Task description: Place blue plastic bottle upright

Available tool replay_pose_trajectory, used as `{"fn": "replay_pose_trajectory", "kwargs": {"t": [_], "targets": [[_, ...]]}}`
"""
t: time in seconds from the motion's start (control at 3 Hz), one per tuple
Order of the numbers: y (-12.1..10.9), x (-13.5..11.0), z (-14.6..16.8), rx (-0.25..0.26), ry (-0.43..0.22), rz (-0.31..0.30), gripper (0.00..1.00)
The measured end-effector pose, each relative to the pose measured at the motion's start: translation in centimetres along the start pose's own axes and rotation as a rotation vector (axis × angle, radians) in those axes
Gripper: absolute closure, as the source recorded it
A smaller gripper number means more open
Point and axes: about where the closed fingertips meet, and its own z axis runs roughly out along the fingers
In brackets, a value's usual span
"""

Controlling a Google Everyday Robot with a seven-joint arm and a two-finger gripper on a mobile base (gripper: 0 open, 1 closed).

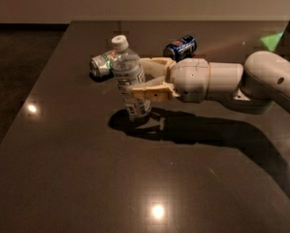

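Clamped gripper (136, 76) low, arm (241, 81) outstretched

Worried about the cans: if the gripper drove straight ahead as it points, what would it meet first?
The gripper is shut on the blue plastic bottle. Past the bottle the way looks free over the table; the green-and-silver can seems farther back, off that line, though depth is unclear.

You have a dark, glossy table (86, 178) filling most of the frame. A dented green-and-silver can (100, 64) lies on its side in the upper half, left of centre, just up and left of the gripper (135, 76) at mid-frame. A dark blue soda can (181, 46) lies on its side near top centre, apart from the first. A pale wall (144, 1) runs along the top.
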Motion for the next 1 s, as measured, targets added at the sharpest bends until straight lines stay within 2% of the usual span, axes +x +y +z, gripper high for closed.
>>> {"fn": "replay_pose_trajectory", "kwargs": {"t": [0.33,0.67,1.0], "targets": [[-0.19,0.44,-0.27,0.016,-0.083,0.017,1.0],[-0.19,0.61,-0.31,0.012,-0.151,0.006,0.89],[-0.1,0.62,-0.13,0.006,-0.162,0.001,0.65]]}}
